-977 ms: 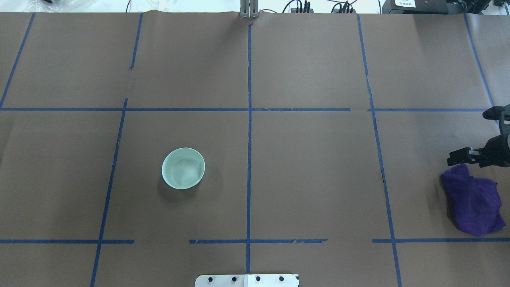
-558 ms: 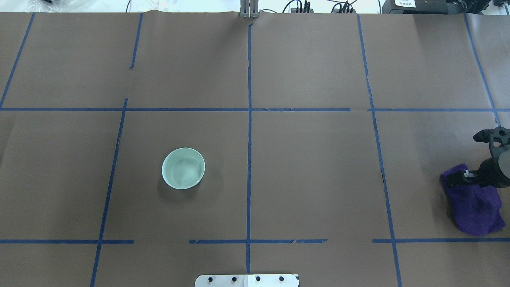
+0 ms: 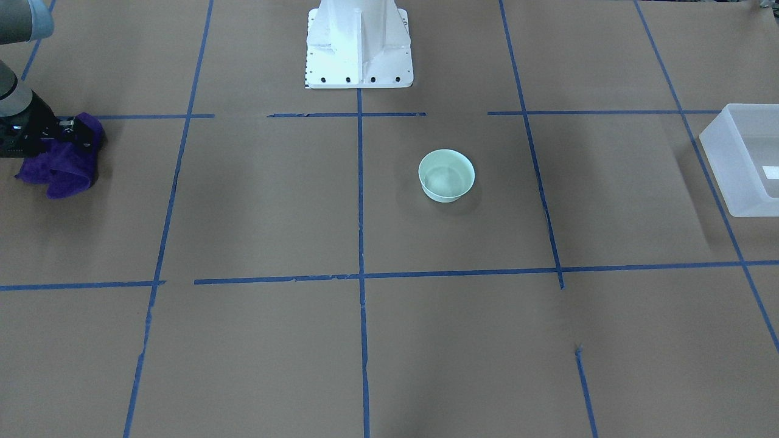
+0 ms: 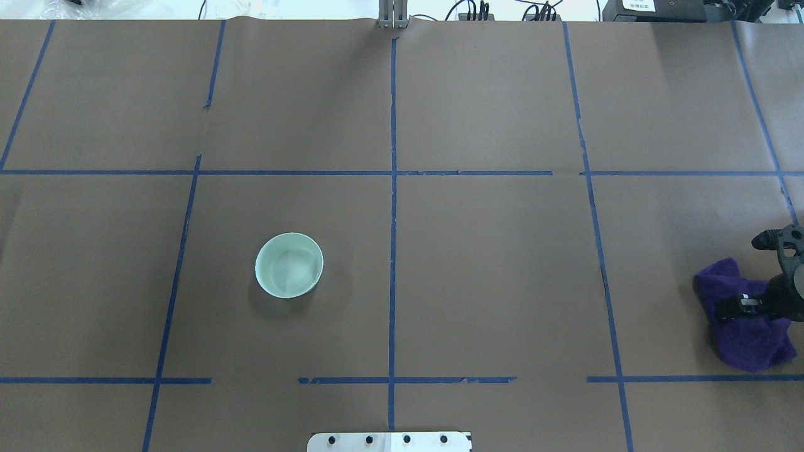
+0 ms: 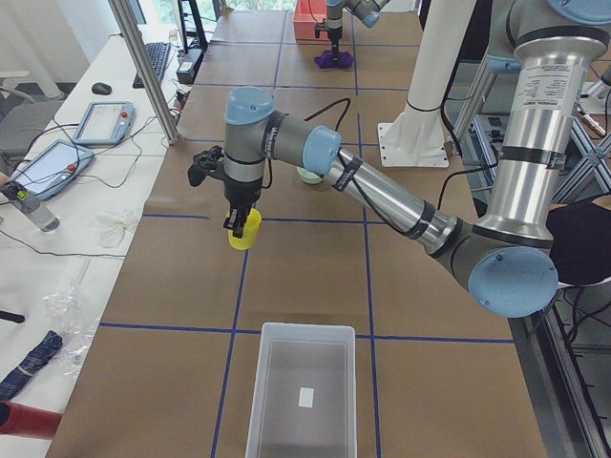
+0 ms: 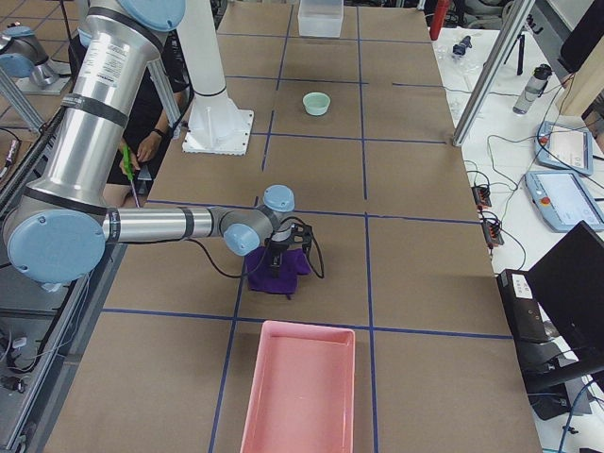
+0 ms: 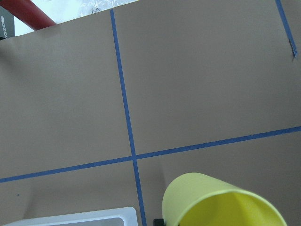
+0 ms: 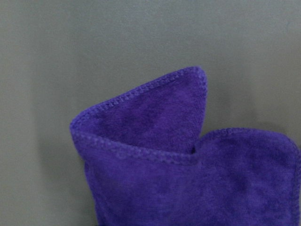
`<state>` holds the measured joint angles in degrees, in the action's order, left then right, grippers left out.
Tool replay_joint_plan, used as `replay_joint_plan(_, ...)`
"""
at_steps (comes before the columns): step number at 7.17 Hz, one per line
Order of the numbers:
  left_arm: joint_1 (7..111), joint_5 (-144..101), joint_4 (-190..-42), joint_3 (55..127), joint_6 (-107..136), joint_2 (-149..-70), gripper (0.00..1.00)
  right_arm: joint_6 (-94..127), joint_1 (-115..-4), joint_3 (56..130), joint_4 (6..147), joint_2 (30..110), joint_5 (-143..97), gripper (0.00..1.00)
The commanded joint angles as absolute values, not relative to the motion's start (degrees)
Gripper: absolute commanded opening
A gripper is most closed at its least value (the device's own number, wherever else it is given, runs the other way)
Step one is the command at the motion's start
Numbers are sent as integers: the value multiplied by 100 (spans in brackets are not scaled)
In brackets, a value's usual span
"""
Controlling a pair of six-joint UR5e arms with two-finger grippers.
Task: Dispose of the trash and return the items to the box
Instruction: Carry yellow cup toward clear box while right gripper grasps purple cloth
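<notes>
**Cup aloft at the left tool; nothing boxed yet**

Left tool (image 5: 236, 219): points down over the table (image 4: 490, 282), with the small bright yellow tapered plastic cup (image 5: 246, 231) hanging at its tip, clear of the surface. The cup is judged to be carried. The jaws are closed on it. In the left wrist view the cup fills the lower right and a corner of the box sits at the lower left edge.

Right tool (image 4: 735, 307): low over the crumpled purple cloth (image 4: 747, 342), which lies on the table at the robot's far right. One finger shows across the cloth. Whether the jaws are apart or clamped on the fabric cannot be told.

Frosted translucent white rectangular plastic box (image 5: 298, 401): at the table's left end, apart from the cup. It holds nothing except a small white patch on its floor, which cannot be identified.

Pale green round bowl (image 4: 289, 265): upright on the table, well apart from both tools.

Pink rectangular tray (image 6: 300, 392): at the right end, near the cloth, nothing seen in it.

Assessment: early stage. The cup is lifted but not delivered. The bowl is yet to be dealt with, and the right tool is down at the cloth.
</notes>
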<state>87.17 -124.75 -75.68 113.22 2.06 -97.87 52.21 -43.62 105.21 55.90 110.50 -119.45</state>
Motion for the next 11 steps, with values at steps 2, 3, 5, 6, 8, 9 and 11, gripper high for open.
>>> replay_joint_plan(2, 8885, -12472, -7751, 10577, -770, -9774, 0, 5229, -4359, 10695, 5607, 11048, -11935, 0)
replay_joint_plan(3, 8947, -12472, -8117, 10321, -817, -9704, 0, 5229, -4385, 10862, 5634, 11074, -11953, 0)
replay_joint_plan(5, 8974, -12061, -8349, 10065, -826, -9633, 0, 5229, -4517, 11100, 5643, 11136, -11979, 0)
replay_joint_plan(6, 9095, -11998, -8454, 9942, -957, -9624, 0, 5221, -4692, 11318, 5651, 11153, -12006, 0)
replay_joint_plan(8, 9211, -12006, -8586, 9764, -1187, -9153, 0, 5221, -5409, 12080, 6130, 11171, -12372, 0)
replay_joint_plan(9, 9202, -12067, -9039, 9756, -1169, -8671, 0, 5186, -5840, 12450, 6552, 11058, -12566, 0)
replay_joint_plan(11, 9185, -12215, -9935, 9616, -724, -8002, 0, 5107, -6387, 12525, 6618, 10907, -12882, 0)
